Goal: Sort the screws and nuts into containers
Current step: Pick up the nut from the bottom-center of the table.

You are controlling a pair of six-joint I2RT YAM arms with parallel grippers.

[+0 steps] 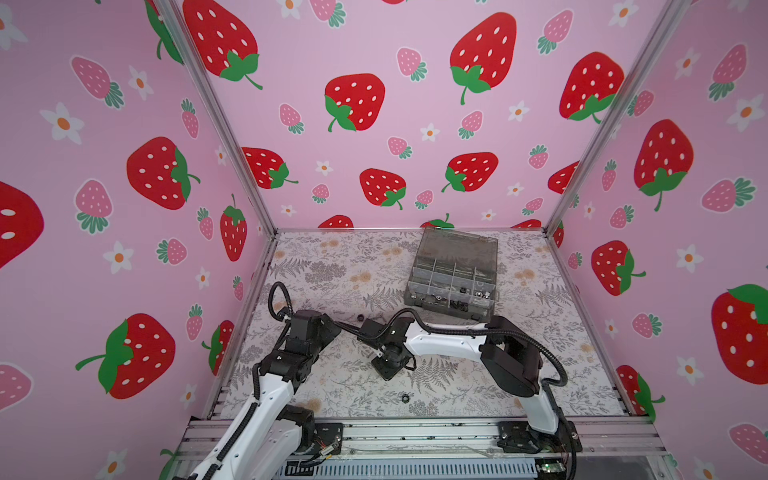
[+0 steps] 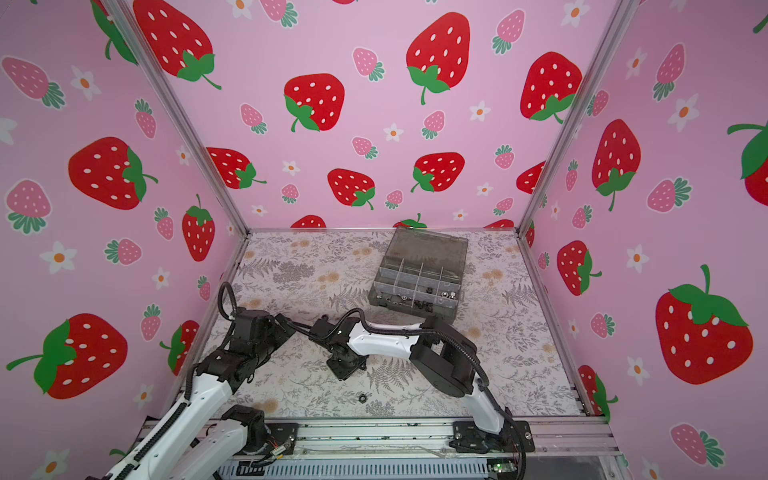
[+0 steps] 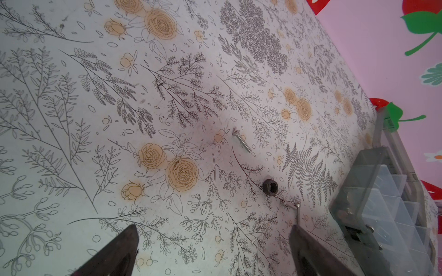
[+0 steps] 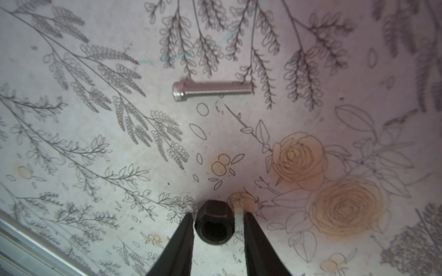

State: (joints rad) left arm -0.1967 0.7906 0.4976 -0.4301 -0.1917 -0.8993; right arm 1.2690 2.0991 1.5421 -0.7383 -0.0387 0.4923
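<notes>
Straddling a black hex nut (image 4: 214, 225) on the desk (image 1: 332, 270), narrow but not yet clamped, the right pincer (image 4: 217, 215) suggests sorting is partway: the organiser box (image 1: 459, 249) holds some hardware (image 1: 457, 300), a silver screw (image 4: 211, 89) lies loose, and the left pincer (image 3: 212, 227) gapes wide.

1 black nut (image 1: 404, 398) lies well apart from the open organiser box (image 1: 457, 249).

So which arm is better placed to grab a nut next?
Probably right: the right gripper flanks a black nut in its wrist view; the left gripper is wide open, holding nothing.
</notes>
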